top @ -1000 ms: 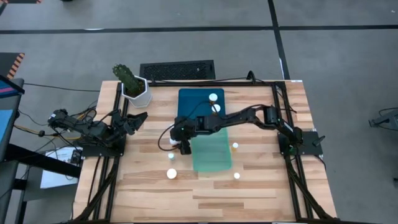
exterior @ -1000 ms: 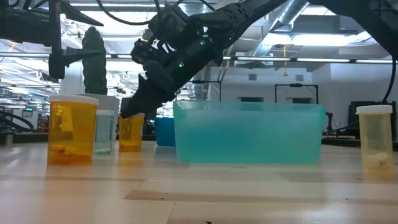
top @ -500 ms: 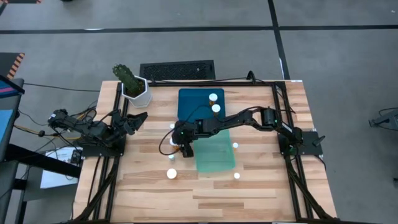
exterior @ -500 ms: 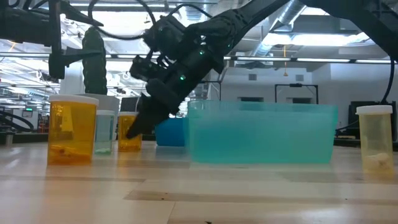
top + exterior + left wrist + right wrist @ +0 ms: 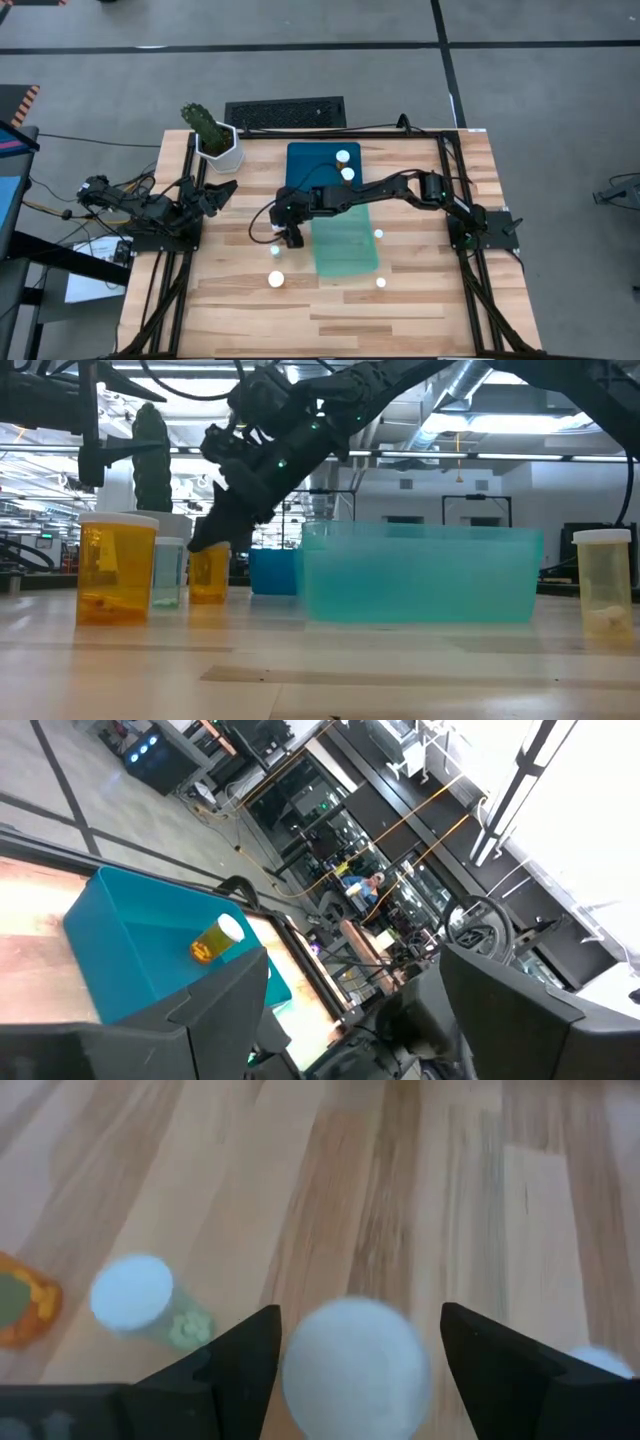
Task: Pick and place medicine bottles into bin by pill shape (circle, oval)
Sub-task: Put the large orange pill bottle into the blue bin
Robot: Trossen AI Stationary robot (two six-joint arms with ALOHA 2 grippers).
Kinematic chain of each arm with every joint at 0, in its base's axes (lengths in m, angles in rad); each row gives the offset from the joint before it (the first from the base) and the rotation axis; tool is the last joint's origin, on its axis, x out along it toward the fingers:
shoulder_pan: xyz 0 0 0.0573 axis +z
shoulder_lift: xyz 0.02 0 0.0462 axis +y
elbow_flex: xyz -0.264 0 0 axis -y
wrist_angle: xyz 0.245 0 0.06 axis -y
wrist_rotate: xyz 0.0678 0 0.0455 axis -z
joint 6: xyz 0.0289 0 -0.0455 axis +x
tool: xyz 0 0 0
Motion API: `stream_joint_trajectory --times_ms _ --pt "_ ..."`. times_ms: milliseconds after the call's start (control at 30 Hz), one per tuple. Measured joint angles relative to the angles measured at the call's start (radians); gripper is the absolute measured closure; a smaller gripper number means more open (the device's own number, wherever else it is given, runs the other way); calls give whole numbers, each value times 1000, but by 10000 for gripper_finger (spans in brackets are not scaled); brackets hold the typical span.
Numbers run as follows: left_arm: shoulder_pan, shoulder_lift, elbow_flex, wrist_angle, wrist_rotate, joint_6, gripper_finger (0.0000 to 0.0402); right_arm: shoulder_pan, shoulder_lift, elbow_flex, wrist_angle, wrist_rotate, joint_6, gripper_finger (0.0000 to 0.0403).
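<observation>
Currently, at centre of the high view, the right gripper [image 5: 290, 237] reaches over the wooden table [image 5: 420, 300] just left of the pale green bin [image 5: 347, 248], its fingers [image 5: 500, 1370] spread wide with a white-capped medicine bottle [image 5: 356, 1357] between them and two more bottles [image 5: 276, 279] lower left. Behind it, the dark blue bin [image 5: 305, 162] holds two bottles [image 5: 343, 157] at upper centre. Left gripper [image 5: 222, 190], parked at the left table edge below the potted cactus [image 5: 211, 134]; jaws apart, holding nothing.

Right gripper [image 5: 290, 238] higher, farther left.
</observation>
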Motion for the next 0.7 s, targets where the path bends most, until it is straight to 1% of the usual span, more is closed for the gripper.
stream_joint_trajectory --times_ms 133,367,600,700 --pt "0 0 0 0 1 0 113 -1 0 -1 -30 -2 0 140" --pt "0 0 0 -1 1 2 113 0 0 -1 -39 -4 -6 210" --pt "0 0 0 -1 2 2 113 -1 -4 -1 -42 -14 24 212" --pt "0 0 0 -1 4 2 113 -9 -27 -2 -44 -25 34 200"
